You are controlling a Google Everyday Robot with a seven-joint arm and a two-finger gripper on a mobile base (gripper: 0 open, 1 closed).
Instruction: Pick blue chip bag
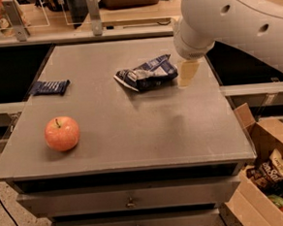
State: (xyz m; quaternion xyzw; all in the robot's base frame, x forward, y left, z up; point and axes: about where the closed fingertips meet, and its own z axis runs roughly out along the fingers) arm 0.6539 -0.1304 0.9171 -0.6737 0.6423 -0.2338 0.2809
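Observation:
The blue chip bag [147, 74] is a crumpled dark navy foil bag with silvery-white patches. It lies on the grey table [133, 130] right of centre toward the back. My gripper [188, 73] hangs from the white arm at the upper right. It is just right of the bag and above the table. Only one pale finger shows.
A red apple [62, 133] sits at the front left. A small flat dark-blue bar wrapper [50, 87] lies at the left edge. An open cardboard box [269, 174] with snack packs stands on the floor at the right. Drawers run below the table's front edge.

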